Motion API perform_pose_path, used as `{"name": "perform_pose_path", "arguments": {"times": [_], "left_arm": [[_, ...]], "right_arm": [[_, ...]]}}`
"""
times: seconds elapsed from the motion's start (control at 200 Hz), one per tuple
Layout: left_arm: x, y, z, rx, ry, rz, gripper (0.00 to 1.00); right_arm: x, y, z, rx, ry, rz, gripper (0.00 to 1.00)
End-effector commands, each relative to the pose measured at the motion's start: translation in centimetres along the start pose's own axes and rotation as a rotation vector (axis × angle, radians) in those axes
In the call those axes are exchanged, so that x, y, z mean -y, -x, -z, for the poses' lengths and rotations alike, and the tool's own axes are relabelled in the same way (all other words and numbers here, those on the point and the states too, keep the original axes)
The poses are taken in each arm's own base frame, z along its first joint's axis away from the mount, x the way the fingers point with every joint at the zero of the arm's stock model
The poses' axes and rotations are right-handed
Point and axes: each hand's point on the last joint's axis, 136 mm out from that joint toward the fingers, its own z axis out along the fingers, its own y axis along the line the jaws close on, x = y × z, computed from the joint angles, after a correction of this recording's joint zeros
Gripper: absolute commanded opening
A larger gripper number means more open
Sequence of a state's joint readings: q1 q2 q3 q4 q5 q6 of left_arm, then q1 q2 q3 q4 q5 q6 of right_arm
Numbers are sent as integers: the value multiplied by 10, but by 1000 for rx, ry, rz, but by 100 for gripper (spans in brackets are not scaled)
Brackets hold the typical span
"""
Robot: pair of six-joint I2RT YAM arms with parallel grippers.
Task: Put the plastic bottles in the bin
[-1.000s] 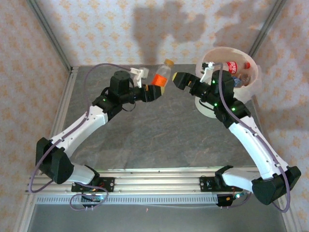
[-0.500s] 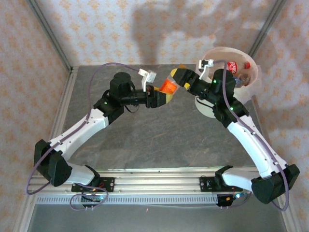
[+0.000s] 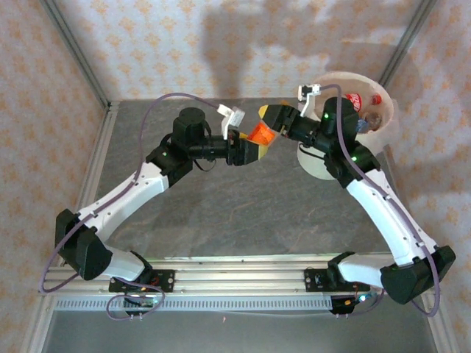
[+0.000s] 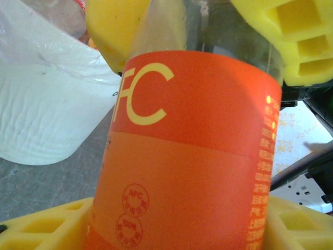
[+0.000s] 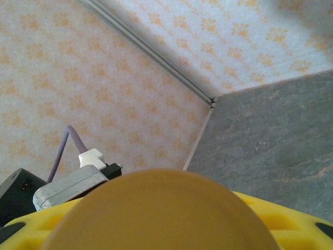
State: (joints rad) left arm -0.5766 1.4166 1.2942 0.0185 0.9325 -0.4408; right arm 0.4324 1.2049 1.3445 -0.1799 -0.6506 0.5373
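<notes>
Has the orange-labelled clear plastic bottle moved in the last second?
Yes. The orange-labelled clear plastic bottle has shifted away from the grey table's far edge, toward the near side, and slightly closer to the cream-white round bin.

- We see an orange-labelled bottle (image 4: 187,156) at centre, with the left gripper (image 4: 177,234) clamping its lower part at the bottom edge.
- The right gripper (image 4: 197,31) pinches its clear top.
- The bin (image 4: 47,114) sits at left.

I work in a lab test booth. Patterned walls (image 3: 147,44) and metal posts (image 3: 75,51) box my grey desk (image 3: 243,206).
</notes>
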Motion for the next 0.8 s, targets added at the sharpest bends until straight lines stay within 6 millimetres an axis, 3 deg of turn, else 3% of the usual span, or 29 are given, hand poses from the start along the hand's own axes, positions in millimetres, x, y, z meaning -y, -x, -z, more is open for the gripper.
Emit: {"name": "perform_pose_path", "arguments": {"times": [0.0, 0.085, 0.115, 0.14, 0.28, 0.44, 0.56, 0.661, 0.796], "left_arm": [[17, 14, 3, 19, -22, -60, 74], [10, 17, 5, 33, 25, -53, 99], [7, 18, 6, 42, 53, -54, 100], [4, 18, 8, 48, 73, -55, 100], [-11, 13, 14, 47, 166, -57, 100], [-24, 6, 12, 12, 217, -31, 100], [-36, 2, 13, 7, 272, -9, 100], [-55, 1, 20, 27, 375, 8, 100], [-101, 6, 48, 101, 675, 55, 100]], "right_arm": [[1, 21, 11, 82, -74, 96, 42], [12, 33, 20, 127, -173, 141, 40], [21, 42, 28, 155, -253, 175, 40], [19, 56, 48, 211, -312, 213, 40], [65, 118, 123, 434, -622, 246, 39], [123, 160, 169, 563, -878, 215, 39], [138, 190, 200, 621, -1125, 365, 41], [165, 198, 193, 464, -1265, 544, 42], [202, 168, 144, 161, -1156, 903, 45]]}}
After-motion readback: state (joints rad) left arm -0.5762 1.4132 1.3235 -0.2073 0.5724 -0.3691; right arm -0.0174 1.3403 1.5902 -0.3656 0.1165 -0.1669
